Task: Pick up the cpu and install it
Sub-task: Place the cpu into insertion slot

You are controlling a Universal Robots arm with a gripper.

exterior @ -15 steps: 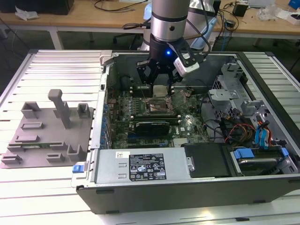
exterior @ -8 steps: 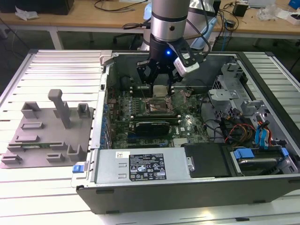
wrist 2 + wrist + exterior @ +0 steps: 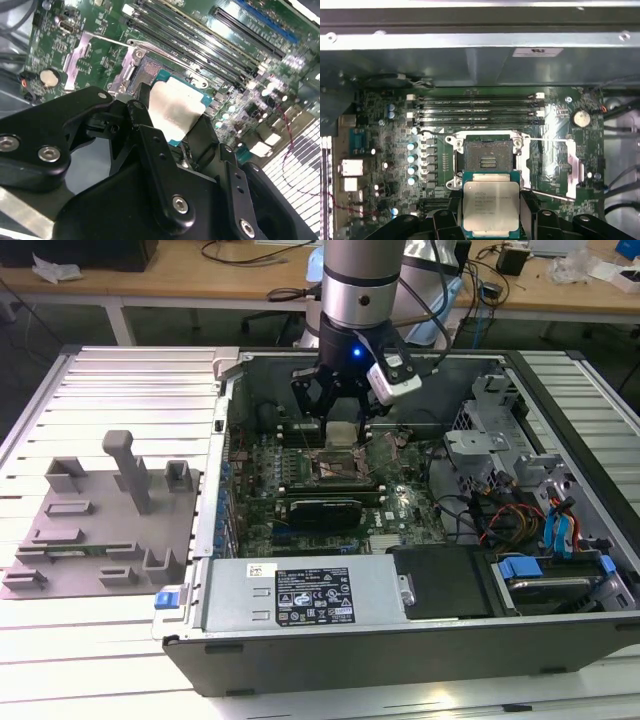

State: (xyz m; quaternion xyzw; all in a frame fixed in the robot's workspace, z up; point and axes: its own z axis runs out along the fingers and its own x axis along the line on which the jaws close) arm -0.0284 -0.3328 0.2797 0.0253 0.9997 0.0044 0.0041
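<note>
At the exterior view's left, you have a grey plastic fixture plate with upright posts (image 3: pixel 100 530) lying on the white slatted metal surface (image 3: pixel 90 650), well apart from the work. Just beside it, toward the exterior view's right, sits the open dark metal computer case (image 3: pixel 400 660), with its green motherboard (image 3: pixel 260 475) exposed.

Over the middle of that board the silver-and-black robot arm (image 3: pixel 360 280) reaches down, and your black two-fingered hand (image 3: pixel 340 418) is pinching the small flat square cpu (image 3: pixel 340 435). In both wrist views the black fingers (image 3: pixel 150 145) (image 3: pixel 530 215) press against two opposite edges of the chip, with the hand (image 3: pixel 175 127) (image 3: pixel 491 217) closed around it.

The cpu (image 3: pixel 491 207) hangs just beside the open square metal-framed socket (image 3: pixel 487 157), not seated in it. In the exterior view the chip is held above the socket (image 3: pixel 338 468). Its top (image 3: pixel 175 112) is a pale silver-grey metal plate with small dark print, set on a teal-green base whose rim shows around the edges, and it lies roughly level in the grip. Beyond the socket run four long black memory slots (image 3: pixel 475 107).

At the exterior view's right, inside the case, grey metal drive cages (image 3: pixel 480 430) stand over a tangle of cables with blue connectors (image 3: pixel 555 530).
</note>
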